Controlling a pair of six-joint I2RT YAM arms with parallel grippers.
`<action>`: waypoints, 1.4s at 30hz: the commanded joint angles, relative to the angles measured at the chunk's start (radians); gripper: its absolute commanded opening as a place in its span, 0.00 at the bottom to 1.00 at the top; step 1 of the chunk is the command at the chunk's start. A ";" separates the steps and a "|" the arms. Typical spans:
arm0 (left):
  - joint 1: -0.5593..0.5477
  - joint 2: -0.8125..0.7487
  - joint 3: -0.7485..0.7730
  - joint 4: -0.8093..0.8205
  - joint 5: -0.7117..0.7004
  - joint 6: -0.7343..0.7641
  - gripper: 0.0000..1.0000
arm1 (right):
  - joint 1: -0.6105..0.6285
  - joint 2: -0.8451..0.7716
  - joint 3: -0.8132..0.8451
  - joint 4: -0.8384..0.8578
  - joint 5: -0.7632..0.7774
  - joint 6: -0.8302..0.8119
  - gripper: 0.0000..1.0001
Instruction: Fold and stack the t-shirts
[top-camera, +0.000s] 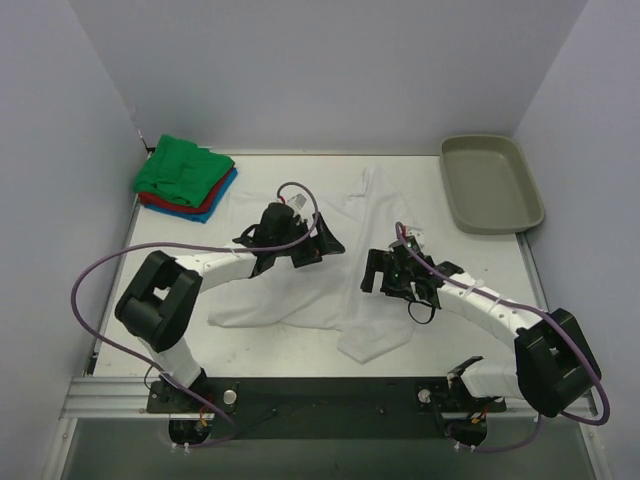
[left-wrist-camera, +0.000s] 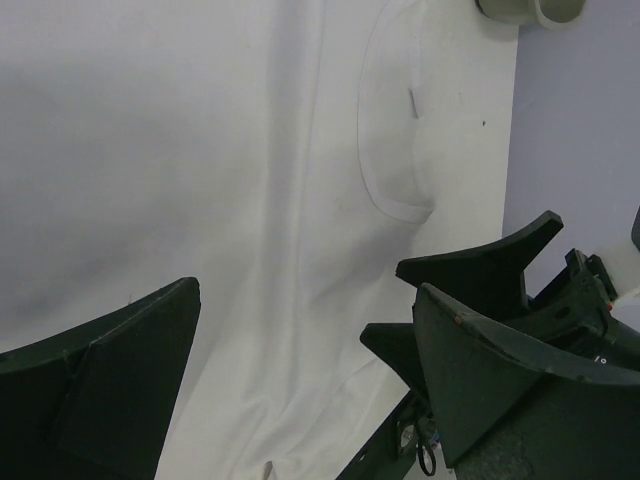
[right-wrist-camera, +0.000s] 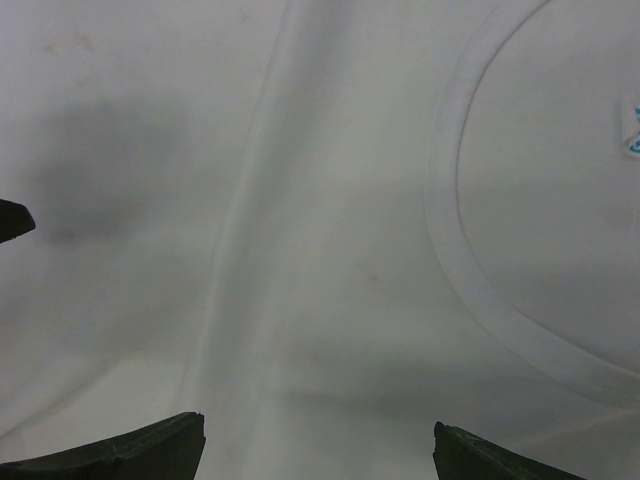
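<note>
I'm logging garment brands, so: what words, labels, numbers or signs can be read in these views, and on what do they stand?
None can be read.
The neck label inside the collar of the white t-shirt bears teal marks, cut off at the picture's edge and too blurred to read.
The folded shirts and the tray show no lettering.

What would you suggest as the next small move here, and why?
I'd probably lower the left gripper and right gripper onto the white t-shirt beside its collar and pinch cloth: their jaws stand open and empty above it, and it lies spread, unfolded; the folded stack sits far left.
</note>
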 joint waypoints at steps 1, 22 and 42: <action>-0.014 0.085 0.048 0.157 0.078 -0.028 0.97 | 0.017 -0.016 -0.050 0.082 -0.028 0.058 1.00; -0.002 0.204 0.096 0.074 0.052 0.081 0.97 | 0.060 0.138 -0.095 0.022 0.031 0.096 0.98; 0.199 0.243 0.166 -0.131 -0.061 0.179 0.97 | 0.143 0.153 -0.176 0.066 0.033 0.178 0.98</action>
